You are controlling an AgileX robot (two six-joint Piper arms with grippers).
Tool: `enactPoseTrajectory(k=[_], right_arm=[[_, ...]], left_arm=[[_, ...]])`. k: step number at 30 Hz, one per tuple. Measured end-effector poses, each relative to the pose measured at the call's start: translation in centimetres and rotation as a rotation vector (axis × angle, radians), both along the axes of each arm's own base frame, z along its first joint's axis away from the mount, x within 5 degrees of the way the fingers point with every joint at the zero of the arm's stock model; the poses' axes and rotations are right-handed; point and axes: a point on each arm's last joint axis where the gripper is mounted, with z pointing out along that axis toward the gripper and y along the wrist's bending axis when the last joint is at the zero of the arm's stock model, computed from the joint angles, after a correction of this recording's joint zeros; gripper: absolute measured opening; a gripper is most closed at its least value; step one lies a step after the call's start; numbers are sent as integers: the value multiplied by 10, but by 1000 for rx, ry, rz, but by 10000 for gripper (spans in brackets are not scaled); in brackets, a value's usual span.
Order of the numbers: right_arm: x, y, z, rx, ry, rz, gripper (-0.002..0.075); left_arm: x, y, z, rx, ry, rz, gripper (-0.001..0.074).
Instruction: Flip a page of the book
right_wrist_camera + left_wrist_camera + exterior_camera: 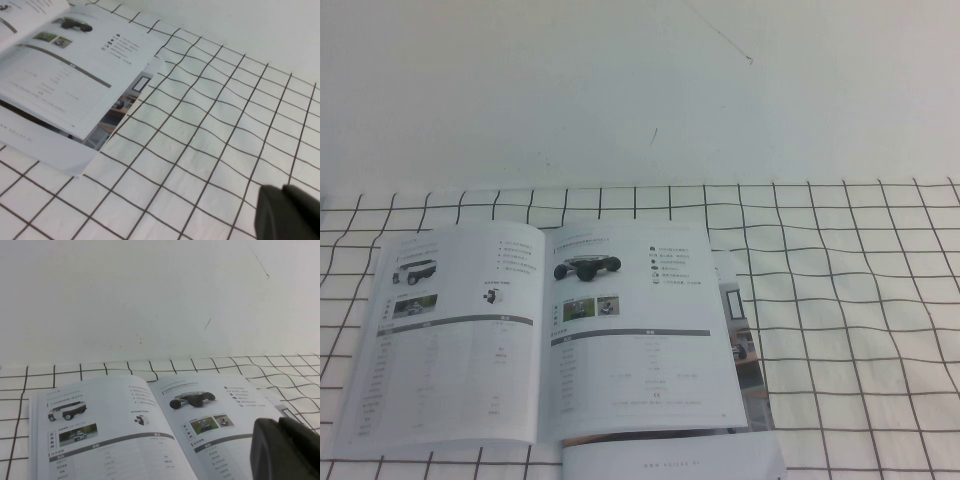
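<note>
The book (535, 340) lies open on a white cloth with a black grid (860, 300), in the lower left of the high view, its spine running from the upper middle of the spread down toward the bottom edge. The right-hand page (635, 335) lies nearly flat, printed with a dark low vehicle, two small photos, a grey band and faint tables; beneath its right and lower edges further leaves stick out, one showing a coloured indoor photo. The left-hand page carries a white boxy vehicle and a green photo. A plain white wall (640, 90) fills the upper half.

Neither arm shows in the high view. In the left wrist view the left gripper (286, 449) appears as a dark mass at the lower right, over the right-hand page; it is closed. In the right wrist view the right gripper (287, 214) sits at the lower right above bare cloth, well apart from the book, its jaws closed on nothing
</note>
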Motion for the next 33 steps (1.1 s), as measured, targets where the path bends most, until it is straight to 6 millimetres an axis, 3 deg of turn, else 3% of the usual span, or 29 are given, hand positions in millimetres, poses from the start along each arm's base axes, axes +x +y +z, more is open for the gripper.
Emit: enactPoseTrajectory(k=[21,25,33], right_arm=[[0,0,0,3,2,0,-2],[0,0,-1,2,3,0,-2],[0,0,-1,2,3,0,-2]], left_arm=[[3,1,-5,12,-9,39,-3],[9,5,-24,56,9,126,-3],[10,11,-91,98,89,234,-3]])
